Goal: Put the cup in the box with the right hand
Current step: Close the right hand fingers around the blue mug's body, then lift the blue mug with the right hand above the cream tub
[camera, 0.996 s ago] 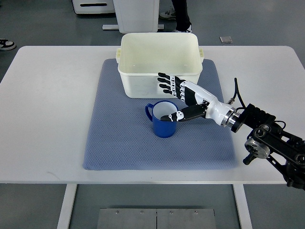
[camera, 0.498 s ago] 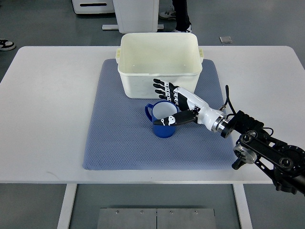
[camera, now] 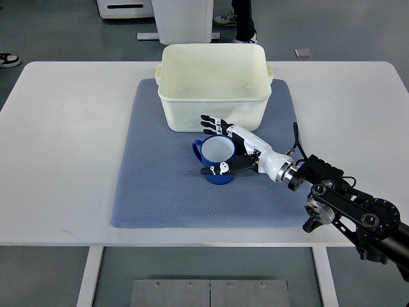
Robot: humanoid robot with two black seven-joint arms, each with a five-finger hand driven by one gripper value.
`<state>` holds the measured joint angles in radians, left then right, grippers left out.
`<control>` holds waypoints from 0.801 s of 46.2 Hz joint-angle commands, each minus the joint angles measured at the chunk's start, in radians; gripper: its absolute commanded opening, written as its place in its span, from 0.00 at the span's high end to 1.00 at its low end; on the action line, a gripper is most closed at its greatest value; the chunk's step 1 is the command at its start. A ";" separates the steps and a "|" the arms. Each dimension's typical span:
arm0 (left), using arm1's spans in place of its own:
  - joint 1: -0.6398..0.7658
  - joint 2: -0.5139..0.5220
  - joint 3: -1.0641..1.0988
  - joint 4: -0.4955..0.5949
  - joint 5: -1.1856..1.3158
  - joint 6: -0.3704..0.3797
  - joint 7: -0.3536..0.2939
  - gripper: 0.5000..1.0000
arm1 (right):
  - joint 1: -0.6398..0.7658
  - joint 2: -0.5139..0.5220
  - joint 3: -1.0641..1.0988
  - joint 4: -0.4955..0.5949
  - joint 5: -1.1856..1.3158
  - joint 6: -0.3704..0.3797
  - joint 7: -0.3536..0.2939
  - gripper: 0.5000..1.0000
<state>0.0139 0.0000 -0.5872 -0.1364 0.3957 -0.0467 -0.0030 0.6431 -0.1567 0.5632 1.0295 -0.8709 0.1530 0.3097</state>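
Since the earlier frames the right hand [camera: 223, 146] has pushed further left and now brackets the one blue cup [camera: 216, 160], four fingers [camera: 209, 123] spread along its far side and the thumb along its near side, not yet clamped. One cup stands upright on the blue mat [camera: 160, 179], just beside the near wall of the single white box [camera: 214, 83]. One white bench [camera: 57, 141] stands on grey flooring.
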 commanded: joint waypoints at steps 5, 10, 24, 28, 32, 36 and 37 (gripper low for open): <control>0.000 0.000 0.000 0.000 0.000 0.001 0.000 0.00 | 0.000 0.002 -0.002 -0.023 0.006 -0.001 0.014 0.01; 0.000 0.000 0.000 0.000 0.000 0.001 0.000 0.00 | -0.003 0.008 -0.002 -0.045 0.006 -0.001 0.017 0.01; 0.000 0.000 0.000 0.000 0.000 0.001 0.000 0.00 | -0.011 0.017 -0.020 -0.083 0.010 -0.001 0.032 0.04; 0.000 0.000 0.000 0.000 0.000 0.001 0.000 0.00 | -0.014 0.019 -0.023 -0.088 0.018 -0.001 0.052 0.25; 0.000 0.000 0.001 0.000 0.000 0.001 0.000 0.00 | -0.016 0.017 -0.029 -0.088 0.018 -0.001 0.054 1.00; 0.000 0.000 0.000 0.000 0.000 -0.001 0.000 0.00 | -0.016 0.020 -0.032 -0.089 0.018 -0.013 0.051 1.00; 0.000 0.000 0.000 0.000 0.000 0.001 0.000 0.00 | -0.016 0.023 -0.031 -0.089 0.018 -0.022 0.051 1.00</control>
<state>0.0138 0.0000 -0.5871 -0.1364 0.3958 -0.0466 -0.0031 0.6274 -0.1386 0.5324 0.9407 -0.8529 0.1469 0.3623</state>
